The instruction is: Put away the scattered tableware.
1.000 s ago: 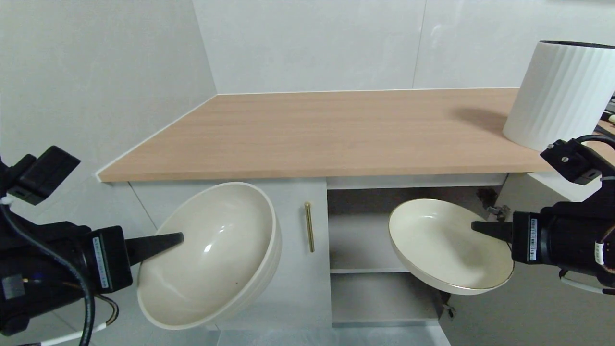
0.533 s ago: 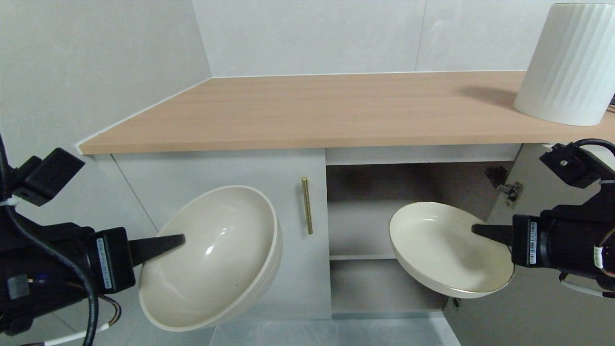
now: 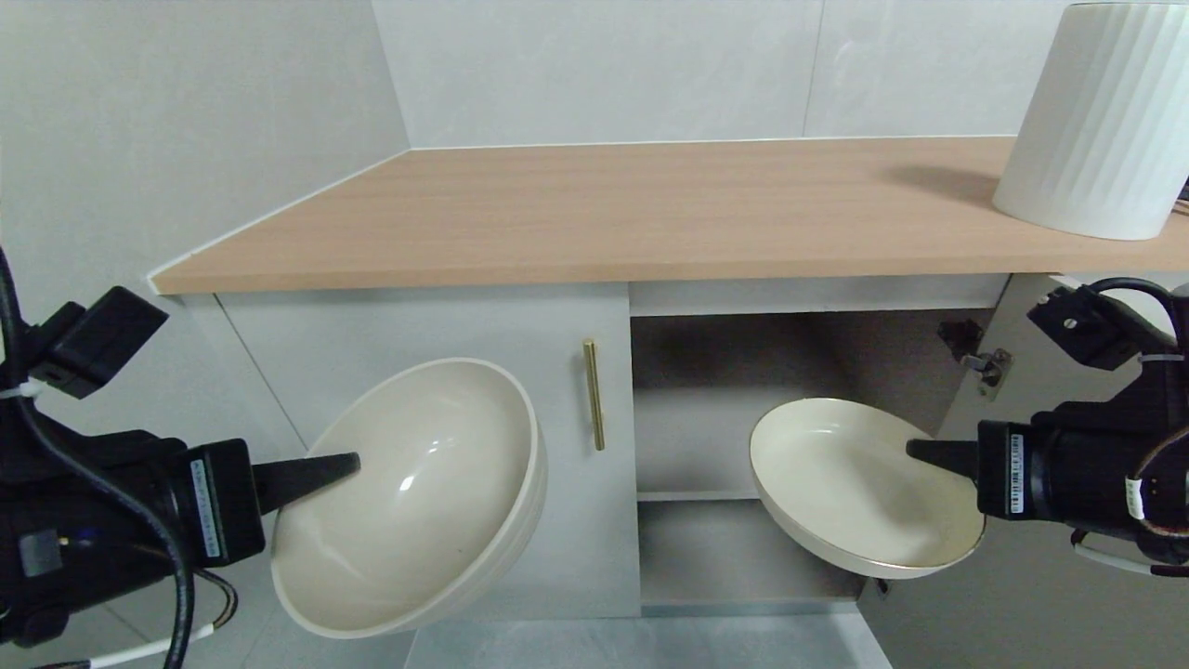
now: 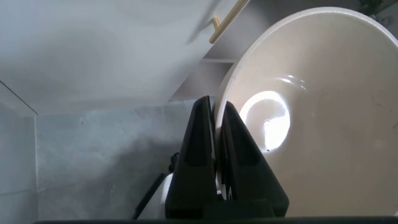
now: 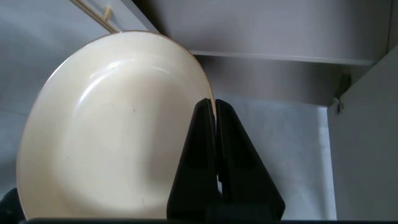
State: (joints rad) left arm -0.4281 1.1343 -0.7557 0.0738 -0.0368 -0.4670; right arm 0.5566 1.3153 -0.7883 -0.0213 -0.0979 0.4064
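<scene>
The left end effector [image 3: 349, 462] is clamped on the left rim of the deep bowl [image 3: 418, 502], held tilted before the closed cabinet door [image 3: 418, 325], while the right end effector [image 3: 912, 450] is clamped on the right rim of the shallow dish [image 3: 841, 483], held before the open cabinet shelf [image 3: 692, 496].

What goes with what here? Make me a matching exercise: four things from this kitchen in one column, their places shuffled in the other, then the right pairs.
Things
1. deep bowl
2. shallow dish
3. ribbed white container
4. gold handle

Places
A. standing on the counter
B. fixed to the shut cabinet door
C. gripped at its rim by the right gripper
D. gripped at its rim by the left gripper

Pairs: 1-D, 2-C, 3-A, 4-B
</scene>
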